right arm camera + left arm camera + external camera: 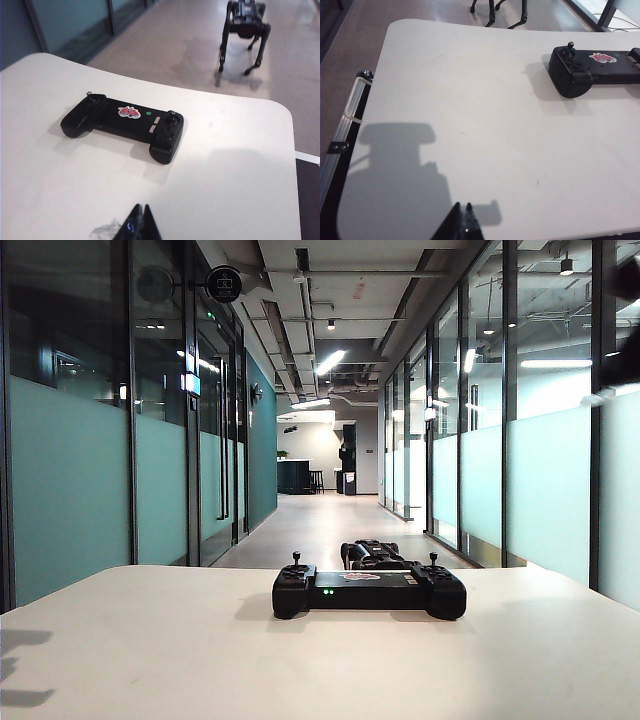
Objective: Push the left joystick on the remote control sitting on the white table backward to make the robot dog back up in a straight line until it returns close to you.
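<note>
The black remote control (pixel 368 590) lies on the white table (pixel 150 650), far from both grippers. Its left joystick (pixel 296 558) stands upright and untouched on the left-hand lobe, and it also shows as the left joystick (pixel 571 46) and the left joystick (pixel 89 93). The robot dog (pixel 245 25) stands on the corridor floor just beyond the table; in the exterior view the robot dog (pixel 375 553) peeks up behind the handset. My left gripper (pixel 462 206) is shut and empty over bare tabletop. My right gripper (pixel 141 206) is shut and empty, set back from the remote control (pixel 125 125).
A metal rail (pixel 350 112) runs along the table's left edge. Glass walls (pixel 80 440) line the long corridor behind the dog. Arm shadows fall on the near left of the table. A dark blurred shape (pixel 625 335) sits at the exterior view's upper right edge.
</note>
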